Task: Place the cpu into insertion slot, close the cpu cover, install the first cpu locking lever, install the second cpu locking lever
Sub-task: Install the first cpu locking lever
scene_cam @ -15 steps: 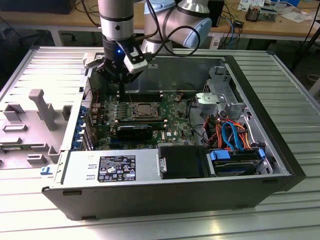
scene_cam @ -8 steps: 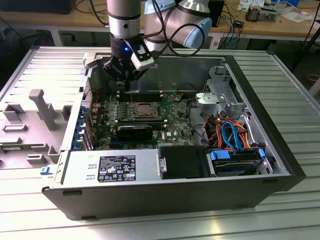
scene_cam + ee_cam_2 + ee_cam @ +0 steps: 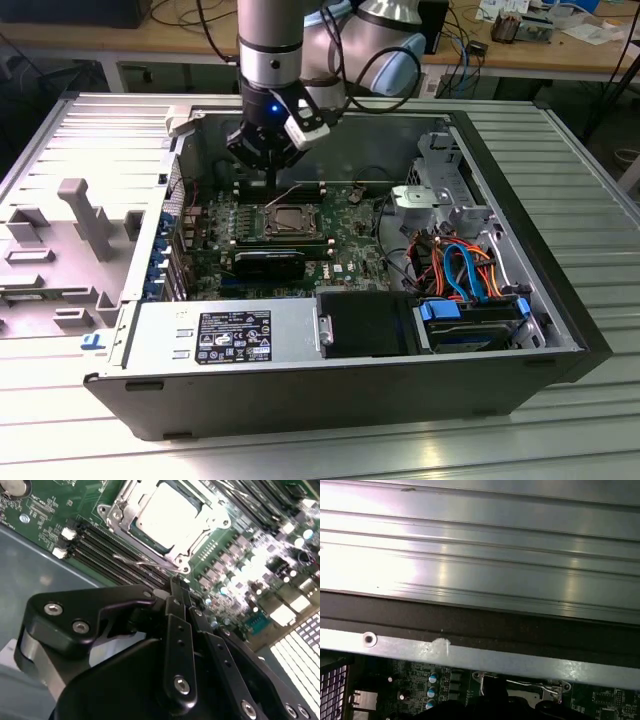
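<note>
The cpu [image 3: 167, 512], with its dull silvery top, lies in the insertion slot [image 3: 290, 218] on the green motherboard. Around it the cpu cover [image 3: 145, 542] lies flat, framing the chip. A thin wire locking lever [image 3: 142, 564] stands free along one side of the socket, away from the frame. My gripper [image 3: 179, 582] hangs just beside that side's corner, fingers shut and narrow, their tips near the lever's root. Whether they touch the wire I cannot tell. In the exterior view my gripper [image 3: 270, 188] hovers over the socket's far edge, toward that view's left.
The open computer case [image 3: 560, 330] lies on a ribbed metal table. Black memory slots [image 3: 115, 555] run beside the socket. A power supply [image 3: 220, 335] sits at the front, and a drive bay with coloured cables [image 3: 460, 270] is at the exterior view's right. The case wall [image 3: 485, 655] is close behind the arm.
</note>
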